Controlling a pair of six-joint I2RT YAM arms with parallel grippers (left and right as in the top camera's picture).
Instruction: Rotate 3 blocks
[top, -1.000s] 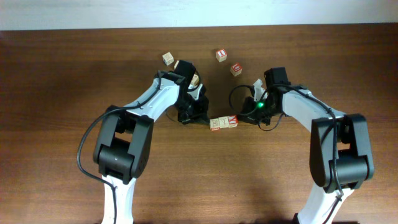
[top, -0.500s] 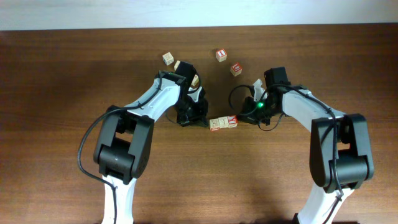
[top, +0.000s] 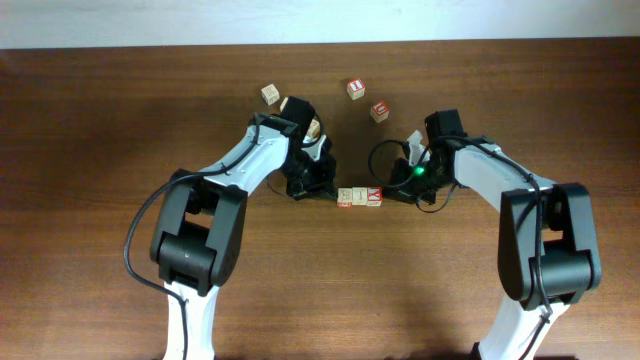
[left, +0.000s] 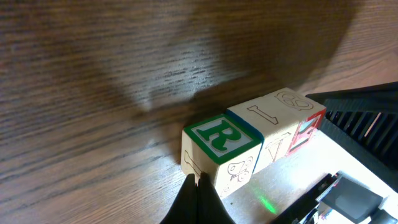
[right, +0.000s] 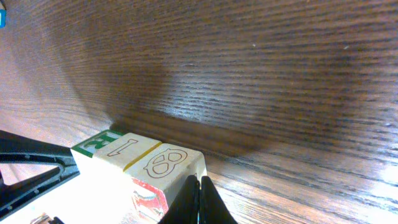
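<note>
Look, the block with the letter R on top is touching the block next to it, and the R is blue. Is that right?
Not quite. On the R block the letter and its border are green, not blue, as the left wrist view shows. The rest is right: it does touch the neighbouring block beside it.

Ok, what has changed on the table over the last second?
The row of three wooden alphabet cubes between the hands turned slightly clockwise in the overhead view. Its red-printed end by the right hand came down, so the row now lies level. Nothing was gripped or let go. Both the right hand and the left hand stayed shut at the row's two ends. The loose wooden cubes further back did not move.
</note>
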